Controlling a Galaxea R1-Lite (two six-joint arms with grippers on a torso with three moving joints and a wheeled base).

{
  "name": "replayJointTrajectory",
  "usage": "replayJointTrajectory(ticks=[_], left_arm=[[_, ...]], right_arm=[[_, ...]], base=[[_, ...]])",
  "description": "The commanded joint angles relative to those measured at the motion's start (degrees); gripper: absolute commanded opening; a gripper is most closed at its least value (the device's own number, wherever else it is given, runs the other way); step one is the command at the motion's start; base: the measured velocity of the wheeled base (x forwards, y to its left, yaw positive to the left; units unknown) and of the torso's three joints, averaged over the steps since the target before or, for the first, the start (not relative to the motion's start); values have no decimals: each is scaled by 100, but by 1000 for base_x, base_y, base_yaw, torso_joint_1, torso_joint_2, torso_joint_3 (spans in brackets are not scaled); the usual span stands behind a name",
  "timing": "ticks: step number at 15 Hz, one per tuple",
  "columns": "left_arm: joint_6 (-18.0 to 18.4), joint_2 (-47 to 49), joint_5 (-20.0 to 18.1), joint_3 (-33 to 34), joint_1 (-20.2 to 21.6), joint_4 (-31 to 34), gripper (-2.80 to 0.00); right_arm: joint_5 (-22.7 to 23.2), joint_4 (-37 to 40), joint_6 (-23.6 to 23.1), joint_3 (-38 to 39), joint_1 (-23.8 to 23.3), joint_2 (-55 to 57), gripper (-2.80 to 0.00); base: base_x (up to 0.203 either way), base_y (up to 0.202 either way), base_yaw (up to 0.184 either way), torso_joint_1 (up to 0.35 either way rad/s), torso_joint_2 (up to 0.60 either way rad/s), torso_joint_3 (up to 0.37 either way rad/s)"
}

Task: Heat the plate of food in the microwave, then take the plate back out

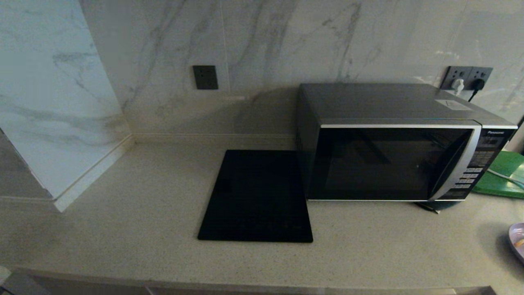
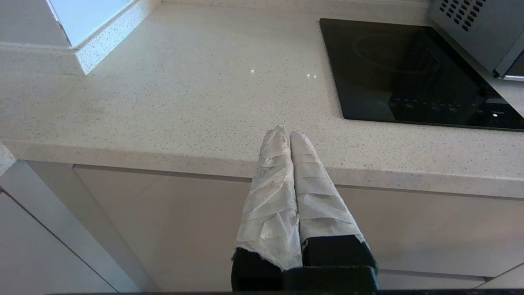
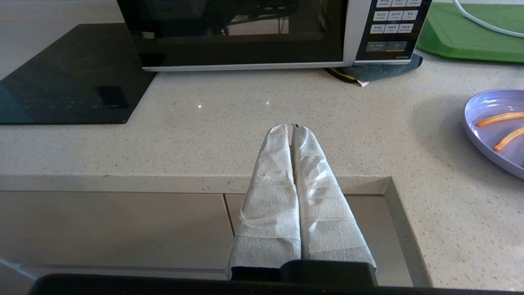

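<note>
The right gripper (image 3: 291, 128) hangs at the front edge of the speckled stone counter (image 1: 135, 213), its cloth-wrapped fingers (image 3: 274, 172) pressed together and holding nothing. Off to its right, on the counter and well apart from it, lies the plate of food (image 3: 489, 131). Beyond the gripper stands the microwave (image 1: 393, 159), door closed, with the black induction hob (image 1: 256, 196) just beside it on the left. The left gripper (image 2: 286, 133) hangs likewise at the counter edge, fingers together.
</note>
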Motion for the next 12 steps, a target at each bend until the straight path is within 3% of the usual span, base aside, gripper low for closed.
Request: replayJointTrajectory(ticks=[1,12], left_arm=[[-6,3,4,0,1,-2,-280],[-6,9,4,0,1,-2,-280]], right_arm=[[-1,-1,4,9,2,5,-280],[-1,-1,4,9,2,5,-280]], base=[[0,0,0,0,0,0],[0,0,0,0,0,0]])
